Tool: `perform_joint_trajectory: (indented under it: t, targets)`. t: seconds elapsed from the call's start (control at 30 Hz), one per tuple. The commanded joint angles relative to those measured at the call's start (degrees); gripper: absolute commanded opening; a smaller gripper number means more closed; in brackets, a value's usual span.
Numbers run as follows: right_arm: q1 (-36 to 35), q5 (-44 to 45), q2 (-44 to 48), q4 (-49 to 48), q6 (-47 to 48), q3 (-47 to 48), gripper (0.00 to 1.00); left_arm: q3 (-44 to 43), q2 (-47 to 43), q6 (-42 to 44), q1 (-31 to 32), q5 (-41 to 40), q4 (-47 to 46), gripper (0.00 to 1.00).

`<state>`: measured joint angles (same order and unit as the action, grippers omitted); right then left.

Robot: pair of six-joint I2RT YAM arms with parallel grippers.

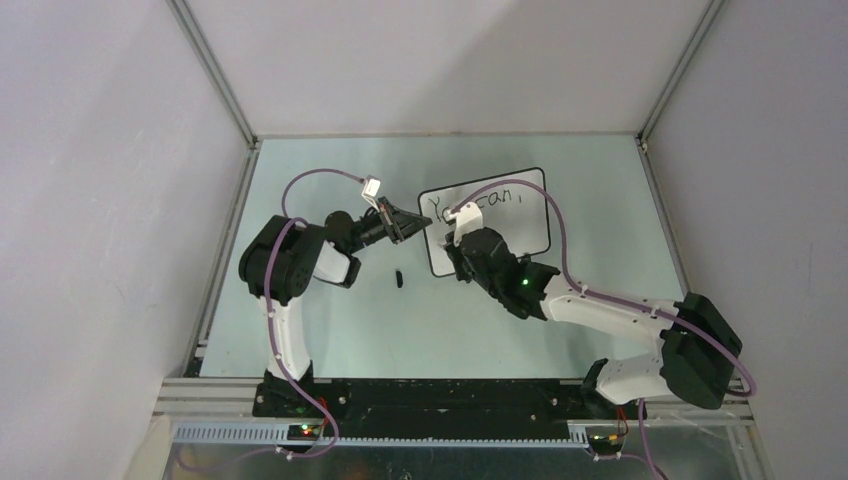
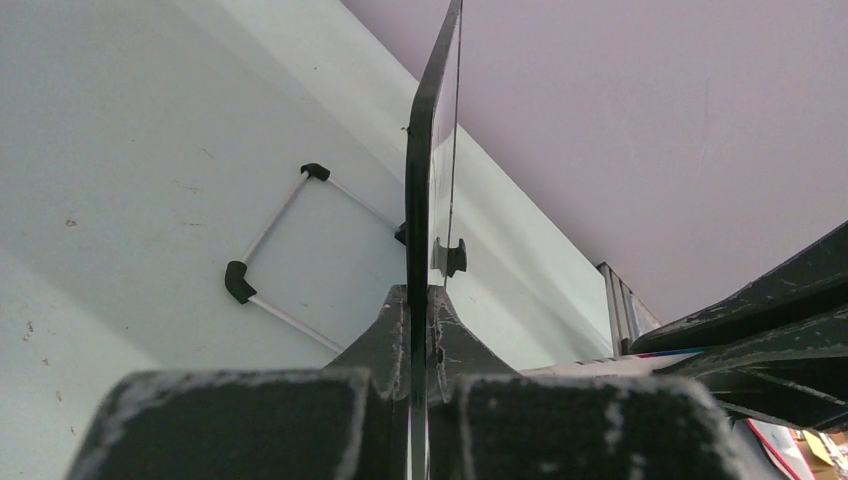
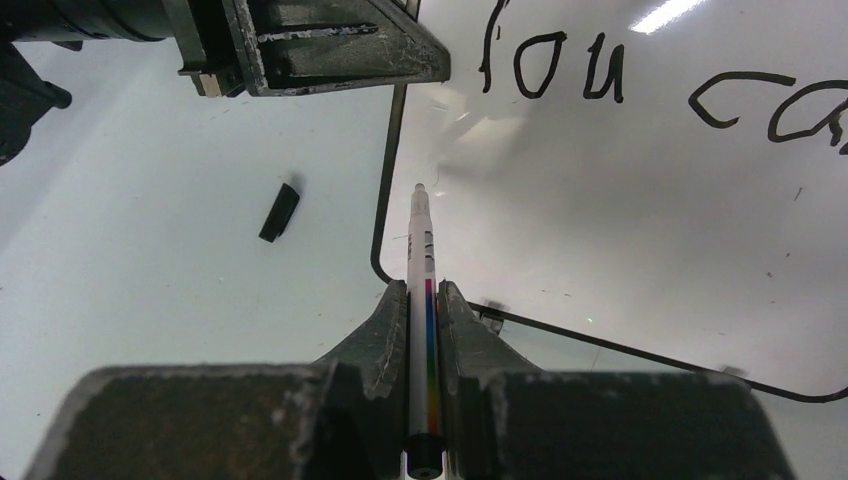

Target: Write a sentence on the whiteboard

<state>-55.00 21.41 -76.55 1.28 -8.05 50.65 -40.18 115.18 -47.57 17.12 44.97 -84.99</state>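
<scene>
The whiteboard (image 1: pixel 520 225) is held up above the table, white with a thin black frame. The sentence (image 1: pixel 483 201) on it reads "You can," along its top; the right wrist view shows "You ca" (image 3: pixel 560 65). My left gripper (image 1: pixel 418 226) is shut on the board's left edge, which the left wrist view shows edge-on (image 2: pixel 428 170) between the fingers (image 2: pixel 390 335). My right gripper (image 3: pixel 425 292) is shut on a white marker (image 3: pixel 423 250) with a rainbow stripe. Its tip points at the bare lower-left part of the board (image 3: pixel 600 220), below the writing. Whether it touches is unclear.
A small black cap (image 1: pixel 398 277) lies on the table left of the board, also in the right wrist view as the cap (image 3: pixel 279 212). A thin white wire bracket with black corners (image 2: pixel 236 281) shows beside the board. Grey walls enclose the table.
</scene>
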Motion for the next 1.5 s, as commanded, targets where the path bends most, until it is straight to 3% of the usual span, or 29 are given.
perform_joint_trajectory:
  t: [0.0, 1.47]
  targets:
    - [-1.2, 4.9, -1.3, -4.6, 1.3, 0.1, 0.00, -1.2, -0.4, 0.2, -0.5, 1.5, -2.8, 0.00]
    - [0.7, 4.4, -3.0, -5.3, -0.6, -0.2, 0.00, -1.3, -0.4, 0.0, -0.5, 1.6, -2.8, 0.00]
